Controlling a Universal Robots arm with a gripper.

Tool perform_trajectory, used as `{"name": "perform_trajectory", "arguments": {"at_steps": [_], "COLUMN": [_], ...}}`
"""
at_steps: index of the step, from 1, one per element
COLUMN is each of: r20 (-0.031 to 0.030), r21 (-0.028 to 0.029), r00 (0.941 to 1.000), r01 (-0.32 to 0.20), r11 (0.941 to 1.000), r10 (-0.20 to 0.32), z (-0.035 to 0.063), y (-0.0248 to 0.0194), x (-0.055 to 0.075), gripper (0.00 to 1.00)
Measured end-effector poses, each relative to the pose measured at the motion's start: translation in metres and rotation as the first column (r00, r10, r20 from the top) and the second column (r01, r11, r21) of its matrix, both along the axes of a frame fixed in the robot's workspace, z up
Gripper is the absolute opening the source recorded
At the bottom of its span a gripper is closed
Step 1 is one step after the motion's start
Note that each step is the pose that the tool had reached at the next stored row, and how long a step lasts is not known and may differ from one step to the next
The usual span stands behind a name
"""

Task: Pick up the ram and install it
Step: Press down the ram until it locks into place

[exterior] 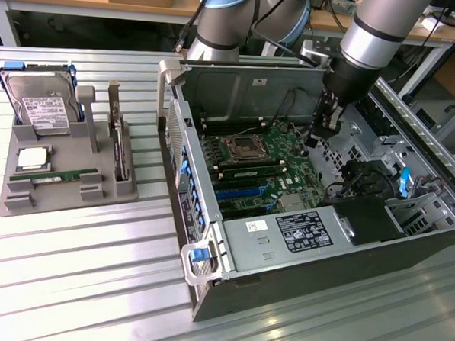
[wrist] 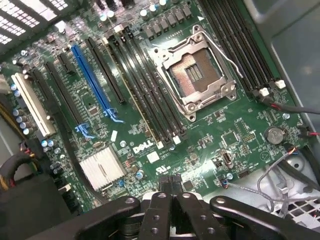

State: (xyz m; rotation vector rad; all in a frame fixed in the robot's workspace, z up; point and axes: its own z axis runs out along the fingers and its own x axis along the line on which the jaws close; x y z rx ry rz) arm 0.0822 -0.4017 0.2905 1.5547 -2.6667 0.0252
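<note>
Gripper (exterior: 322, 134), fingers pressed together and empty above motherboard (wrist: 210, 130), may snag loose cables (wrist: 280, 102); ram (exterior: 45, 179) sits in tray (exterior: 58, 200).

Green ram (exterior: 45, 179) flat in grey holder (exterior: 18, 159).

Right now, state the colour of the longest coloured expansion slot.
Blue slot, clearest in the wrist view.
</note>
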Motion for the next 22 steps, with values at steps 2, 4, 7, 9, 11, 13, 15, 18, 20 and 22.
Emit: {"name": "perform_trajectory", "arguments": {"at_steps": [2, 4, 7, 9, 11, 13, 15, 18, 20, 22], "r20": [0.0000, 0.0000, 0.0000, 0.0000, 0.0001, 0.0002, 0.0004, 0.0005, 0.0005, 0.0004], "r21": [-0.0001, -0.0001, -0.0001, -0.0001, -0.0003, -0.0007, -0.0010, -0.0011, -0.0011, -0.0011], "r00": [0.9983, 0.9911, 0.9619, 0.9452, 0.9206, 0.8976, 0.8674, 0.7998, 0.7629, 0.7172], "r01": [0.057, 0.133, 0.273, 0.327, 0.391, 0.441, 0.498, 0.600, 0.646, 0.697], "r11": [0.9983, 0.9911, 0.9619, 0.9452, 0.9206, 0.8976, 0.8674, 0.7998, 0.7629, 0.7172], "r10": [-0.057, -0.133, -0.273, -0.327, -0.391, -0.441, -0.498, -0.600, -0.646, -0.697], "z": [-0.0005, -0.0009, -0.0016, -0.0017, -0.0019, -0.0021, -0.0024, -0.0032, -0.0036, -0.0041], "y": [0.0000, 0.0000, 0.0000, 0.0000, 0.0000, 0.0000, 0.0000, 0.0000, 0.0000, 0.0000], "x": [0.0000, 0.0000, 0.0000, 0.0000, 0.0000, 0.0000, 0.0000, 0.0000, 0.0000, 0.0000], "gripper": [0.11, 0.11, 0.11, 0.11, 0.11, 0.11, 0.11, 0.11, 0.11, 0.11]}}
